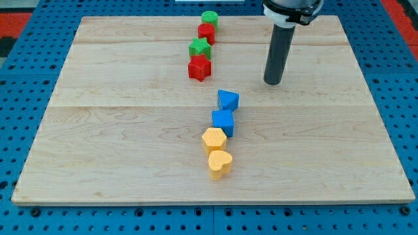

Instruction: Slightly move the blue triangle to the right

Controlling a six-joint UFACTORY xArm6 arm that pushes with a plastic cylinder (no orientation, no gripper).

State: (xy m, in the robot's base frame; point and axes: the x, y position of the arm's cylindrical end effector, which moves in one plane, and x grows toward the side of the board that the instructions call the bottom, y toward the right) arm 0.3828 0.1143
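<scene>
Just right of centre, the blue triangle (228, 100) sits on the worktop (117, 150), touching the blue cube (223, 123) below it, with two yellow blocks (213, 140) (220, 164) lower still. My tip (272, 82) rests to the triangle's upper right, apart from it; this tool is a plain rod, with nothing to open or close. Green (209, 18) (199, 47) and red (206, 32) (199, 68) blocks line the frame's upper middle.

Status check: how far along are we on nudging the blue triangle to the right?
Nothing looks done yet: the blue triangle sits at the top of the blue-and-yellow column, just above the blue cube. In hand: my tip stands apart from it, up and to the view's right, touching no block. Left: bring the tip round to the triangle's left side, then give a short push rightward.
</scene>
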